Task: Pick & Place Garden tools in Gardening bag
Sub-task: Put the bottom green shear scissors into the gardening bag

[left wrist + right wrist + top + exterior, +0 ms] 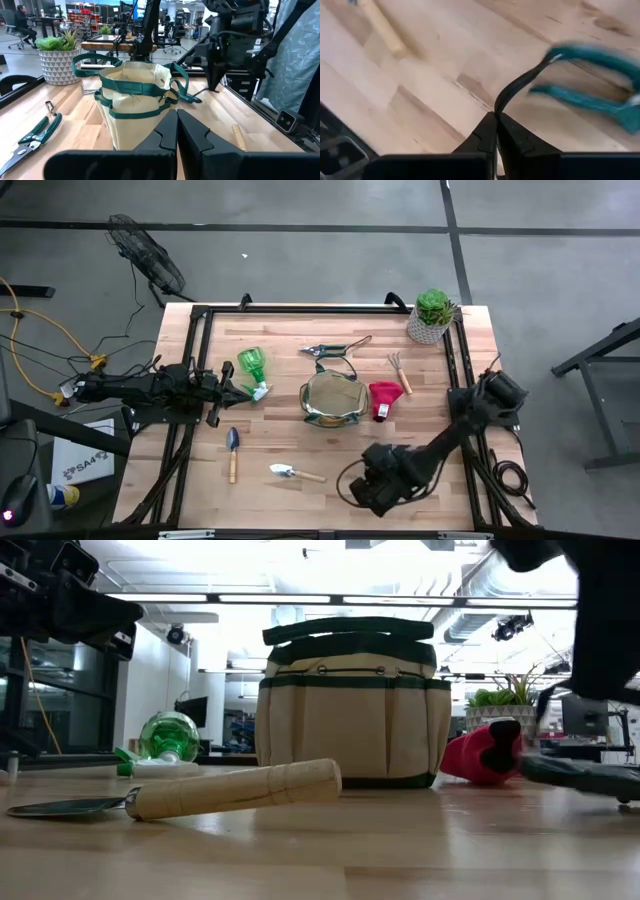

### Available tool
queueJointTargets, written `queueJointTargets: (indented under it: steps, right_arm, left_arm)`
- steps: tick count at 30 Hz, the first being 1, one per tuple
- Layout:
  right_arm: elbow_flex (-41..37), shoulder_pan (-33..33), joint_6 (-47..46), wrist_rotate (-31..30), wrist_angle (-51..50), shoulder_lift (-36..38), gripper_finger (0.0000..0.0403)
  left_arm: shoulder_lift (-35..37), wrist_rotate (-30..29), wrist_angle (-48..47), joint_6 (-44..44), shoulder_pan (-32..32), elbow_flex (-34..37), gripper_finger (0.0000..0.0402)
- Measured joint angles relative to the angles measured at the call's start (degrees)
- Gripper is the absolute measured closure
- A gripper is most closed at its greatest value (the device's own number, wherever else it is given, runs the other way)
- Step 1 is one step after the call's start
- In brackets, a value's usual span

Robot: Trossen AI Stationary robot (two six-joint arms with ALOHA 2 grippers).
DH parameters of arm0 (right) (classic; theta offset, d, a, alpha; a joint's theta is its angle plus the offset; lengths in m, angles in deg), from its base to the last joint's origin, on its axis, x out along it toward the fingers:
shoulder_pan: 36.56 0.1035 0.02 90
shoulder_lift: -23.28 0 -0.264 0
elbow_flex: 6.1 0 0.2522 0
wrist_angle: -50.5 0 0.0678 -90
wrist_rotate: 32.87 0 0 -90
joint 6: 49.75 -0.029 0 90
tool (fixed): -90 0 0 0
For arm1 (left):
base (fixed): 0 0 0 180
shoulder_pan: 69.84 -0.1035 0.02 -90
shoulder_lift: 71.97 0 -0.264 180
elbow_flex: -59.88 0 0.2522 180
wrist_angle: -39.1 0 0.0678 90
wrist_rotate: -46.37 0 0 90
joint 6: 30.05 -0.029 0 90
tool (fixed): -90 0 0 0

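The tan gardening bag [333, 400] with dark green trim stands upright mid-table, also in the low view [350, 705] and the left wrist view [135, 100]. My right gripper [352, 485] is near the table's front edge, shut on teal-handled shears [590, 75]. My left gripper [176, 131] is shut and empty, raised at the table's left [238, 387], beside the green spray bottle [252, 368] lying on its side. On the table lie two wooden-handled trowels [232, 450] [296, 472], green-handled pruners [335, 348], a small rake [400, 370] and a red item [383, 398]. My right gripper pinches a thin dark curved strip [501, 102] of the shears between its two fingertips. The strip runs on from the fingers to the teal handles [580, 95]. The fingers come at it from above, slanting down toward the wooden tabletop. I cannot tell whether the shears touch the table.
A green succulent in a pale pot [431, 315] stands at the far right corner. A black frame [195, 330] runs around the table's edges. Bare wood lies at the front middle, between the trowels and my right gripper.
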Motion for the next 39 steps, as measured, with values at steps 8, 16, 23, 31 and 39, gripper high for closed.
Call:
queueJointTargets:
  steps: [8,16,23,31,39]
  right_arm:
    - [0.12,-0.07,5.79,-6.33,-3.47,6.63,0.0399]
    - [0.23,-0.33,13.99,-12.25,-8.73,13.76,0.0399]
    - [0.24,-0.27,21.89,-16.68,-9.10,18.65,0.0399]
    - [0.27,-0.25,24.73,-17.63,-8.92,21.82,0.0399]
    - [0.30,-0.25,26.27,-16.69,-8.83,25.04,0.0399]
  left_arm:
    - [0.01,0.00,0.00,-0.02,-0.01,0.00,0.0402]
    - [0.01,0.00,0.00,-0.02,0.01,0.00,0.0402]
    - [0.00,0.00,0.00,-0.01,0.01,0.00,0.0402]
    - [0.01,0.00,0.01,-0.01,0.01,0.00,0.0402]
    - [0.00,0.00,0.00,-0.01,0.01,0.00,0.0402]
